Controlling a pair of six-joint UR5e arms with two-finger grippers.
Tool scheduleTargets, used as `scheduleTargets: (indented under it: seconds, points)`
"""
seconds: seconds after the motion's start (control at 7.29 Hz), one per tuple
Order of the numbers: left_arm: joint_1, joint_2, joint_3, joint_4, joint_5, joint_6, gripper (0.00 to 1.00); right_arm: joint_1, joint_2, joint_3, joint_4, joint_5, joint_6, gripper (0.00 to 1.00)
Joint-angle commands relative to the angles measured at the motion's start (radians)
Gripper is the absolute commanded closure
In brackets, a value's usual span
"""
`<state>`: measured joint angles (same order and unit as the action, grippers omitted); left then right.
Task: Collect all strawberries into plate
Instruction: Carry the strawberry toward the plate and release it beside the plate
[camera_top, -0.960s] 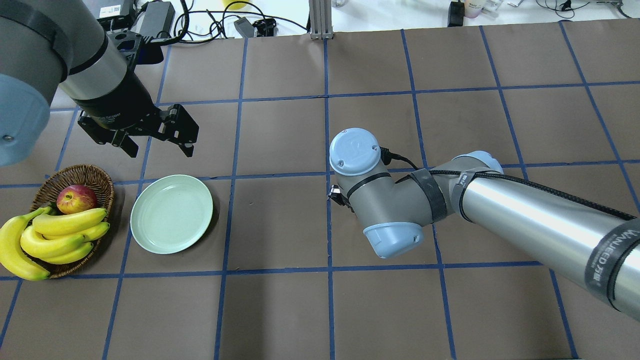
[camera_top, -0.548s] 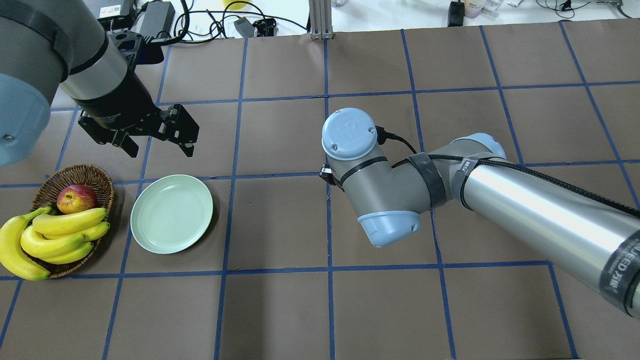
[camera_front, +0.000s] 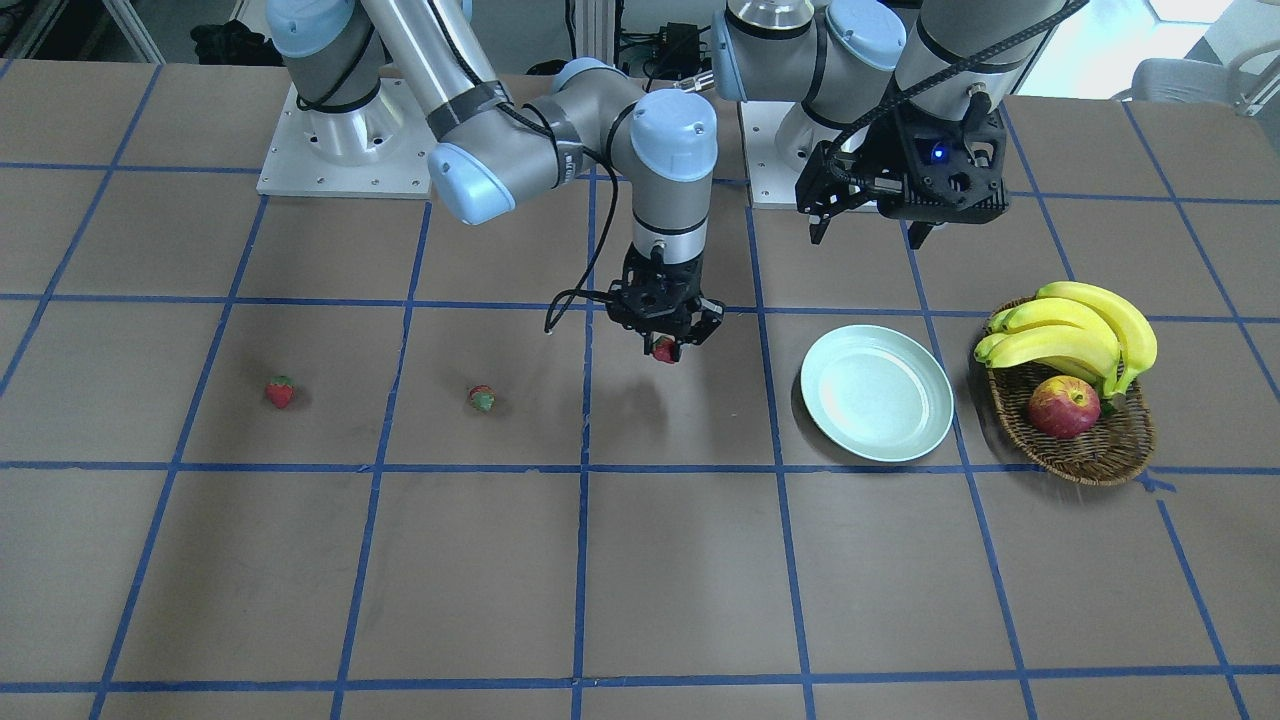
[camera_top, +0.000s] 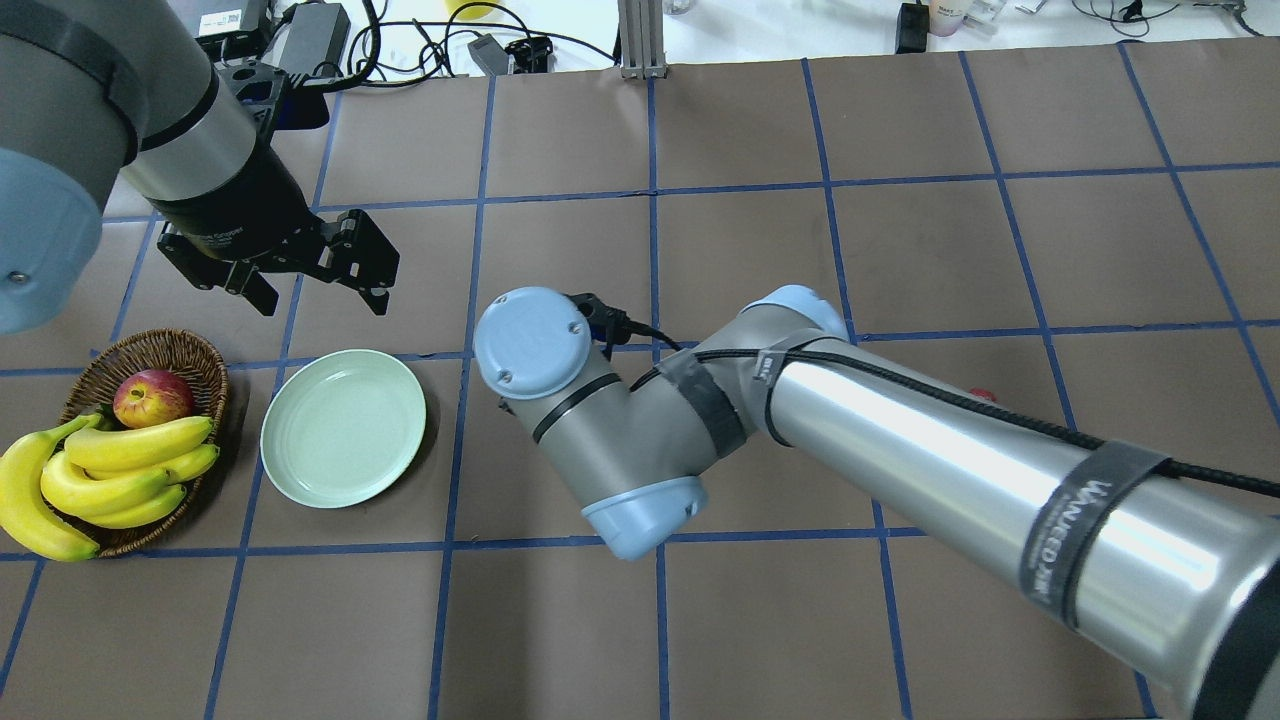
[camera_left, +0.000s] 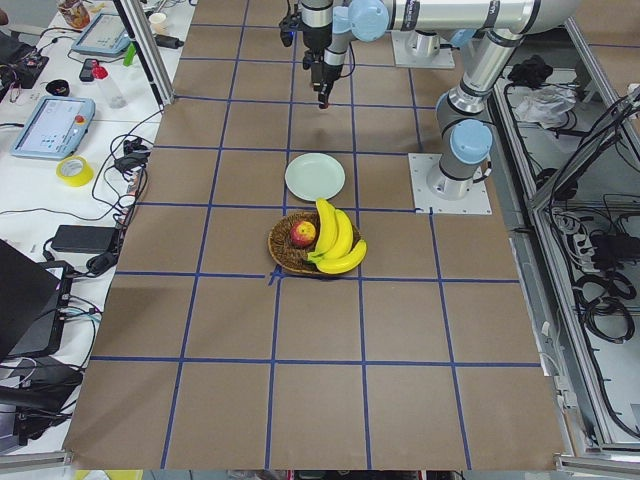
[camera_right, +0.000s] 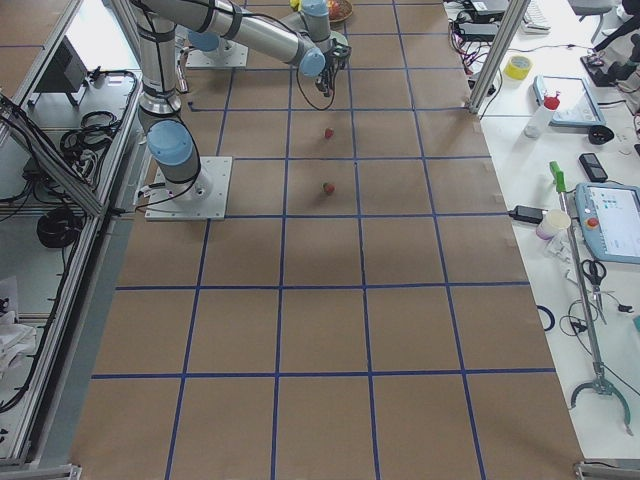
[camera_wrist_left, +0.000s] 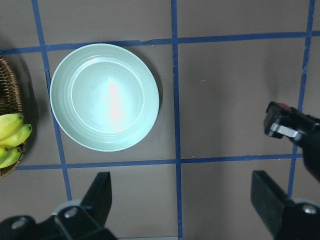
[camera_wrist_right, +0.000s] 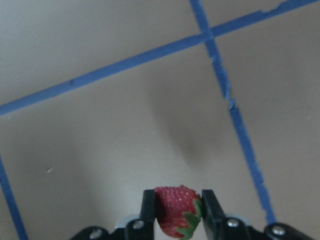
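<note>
My right gripper (camera_front: 664, 347) is shut on a small red strawberry (camera_wrist_right: 176, 210) and holds it above the table, left of the plate in the front view. The pale mint plate (camera_front: 876, 392) is empty; it also shows in the overhead view (camera_top: 343, 427) and the left wrist view (camera_wrist_left: 104, 96). Two more strawberries lie on the table, one (camera_front: 482, 398) nearer the gripper and one (camera_front: 280, 392) farther out. My left gripper (camera_top: 320, 295) is open and empty, hovering just behind the plate.
A brown wicker basket (camera_front: 1100, 470) stands beside the plate, on the side away from the strawberries. It holds a bunch of bananas (camera_front: 1075, 330) and a red-yellow apple (camera_front: 1063, 407). The brown table is marked with blue tape lines.
My right arm has swung across the table toward the plate, by about one grid square in the overhead view. My left arm has not moved.
</note>
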<state>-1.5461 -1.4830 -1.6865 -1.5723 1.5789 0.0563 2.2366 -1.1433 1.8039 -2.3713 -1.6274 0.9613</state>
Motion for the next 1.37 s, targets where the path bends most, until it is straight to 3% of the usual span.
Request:
scheduleTargets:
  seconds: [0.0,0.14,0.41,0.55,0.69,0.82,0.96,1.1,1.23]
  points:
    - [0.0,0.001,0.001,0.0,0.001,0.0,0.0,0.049,0.077,-0.049,0.0,-0.006,0.021,0.87]
    - [0.001,0.001,0.001,-0.002,0.001,0.0,0.0,0.049,0.082,-0.044,0.0,-0.011,0.019,0.78]
    - [0.0,0.001,-0.001,-0.002,0.001,0.0,0.0,0.049,0.083,-0.031,0.004,-0.049,0.022,0.23]
    - [0.0,0.001,-0.001,-0.002,0.0,0.0,0.0,0.047,0.071,-0.031,0.007,-0.051,0.013,0.14]
    - [0.0,0.001,-0.001,-0.002,0.001,0.0,0.0,0.038,0.053,-0.032,0.009,-0.055,-0.09,0.05]
    - [0.001,0.0,-0.001,-0.003,0.001,0.0,0.0,-0.016,0.013,-0.028,0.038,-0.063,-0.175,0.05]
    - [0.001,0.0,0.001,-0.002,0.001,0.0,0.0,-0.105,-0.053,-0.023,0.15,-0.069,-0.215,0.05]
    - [0.001,0.0,0.001,-0.002,0.001,0.0,0.0,-0.209,-0.108,-0.011,0.272,-0.093,-0.375,0.02]
    - [0.001,0.0,0.001,-0.002,0.003,0.0,0.0,-0.312,-0.125,0.002,0.305,-0.101,-0.504,0.02]
